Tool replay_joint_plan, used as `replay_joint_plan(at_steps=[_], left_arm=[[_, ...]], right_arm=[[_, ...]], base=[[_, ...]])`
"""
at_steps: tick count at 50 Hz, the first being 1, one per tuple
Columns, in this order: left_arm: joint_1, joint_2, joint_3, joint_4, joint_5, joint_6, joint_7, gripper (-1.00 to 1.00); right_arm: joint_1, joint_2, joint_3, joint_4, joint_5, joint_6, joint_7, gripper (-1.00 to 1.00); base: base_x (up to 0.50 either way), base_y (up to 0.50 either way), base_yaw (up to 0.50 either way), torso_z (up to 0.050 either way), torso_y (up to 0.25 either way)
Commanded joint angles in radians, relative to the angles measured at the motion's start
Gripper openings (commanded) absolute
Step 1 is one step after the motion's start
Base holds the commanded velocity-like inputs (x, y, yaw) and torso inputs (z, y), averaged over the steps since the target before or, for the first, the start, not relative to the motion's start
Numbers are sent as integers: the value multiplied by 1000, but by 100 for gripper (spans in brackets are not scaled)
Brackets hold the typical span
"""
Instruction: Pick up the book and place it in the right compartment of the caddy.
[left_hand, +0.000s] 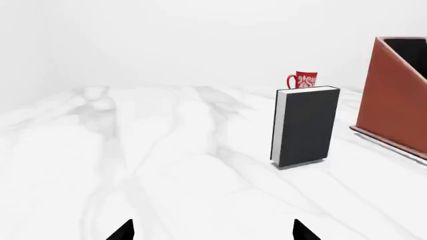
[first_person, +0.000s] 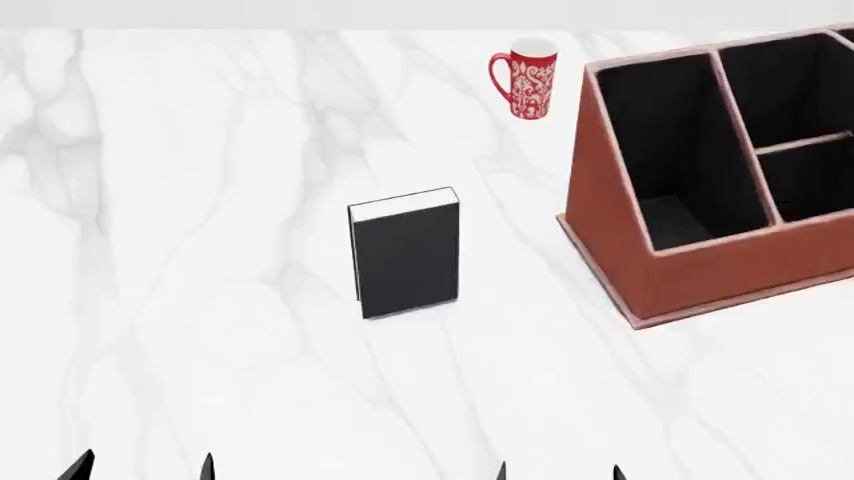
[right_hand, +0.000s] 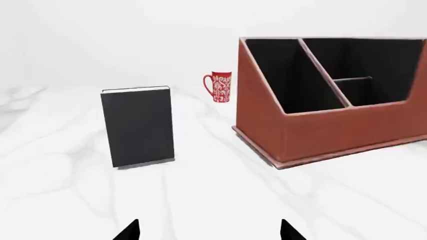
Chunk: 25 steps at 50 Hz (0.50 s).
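Head view shows the caddy (first_person: 627, 260) from above: black-lined compartments split by thin dividers. Left wrist view catches only its sloped side, and the book's white page edge facing that camera. Right wrist view shows the plain black cover.

Book (first_person: 406, 255) stands upright on the marble table (first_person: 200, 300), left of the caddy, apart from it. Mug (first_person: 523, 78) sits behind the book, near the caddy's far corner.

Left gripper (left_hand: 212, 231) and right gripper (right_hand: 209, 231): tips spread wide, empty, low, well short of the book.
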<state>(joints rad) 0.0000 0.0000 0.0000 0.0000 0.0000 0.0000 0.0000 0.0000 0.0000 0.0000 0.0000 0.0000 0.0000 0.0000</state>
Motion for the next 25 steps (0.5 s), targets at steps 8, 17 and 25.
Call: replay_joint_plan(at_steps=[8, 17, 25], left_arm=[[6, -40, 55, 6, -33, 4, -33, 100], [6, -58, 78, 18, -37, -5, -63, 100], [6, -69, 87, 26, -47, -12, -84, 100]], right_arm=[[-4, 38, -51, -6, 35, -3, 47, 100], [-7, 56, -75, -15, 45, -6, 70, 100], [-6, 70, -85, -39, 91, 25, 61, 100]], base=[[0, 0, 0, 0, 0], [0, 0, 0, 0, 0], [4, -250, 0, 0, 0]])
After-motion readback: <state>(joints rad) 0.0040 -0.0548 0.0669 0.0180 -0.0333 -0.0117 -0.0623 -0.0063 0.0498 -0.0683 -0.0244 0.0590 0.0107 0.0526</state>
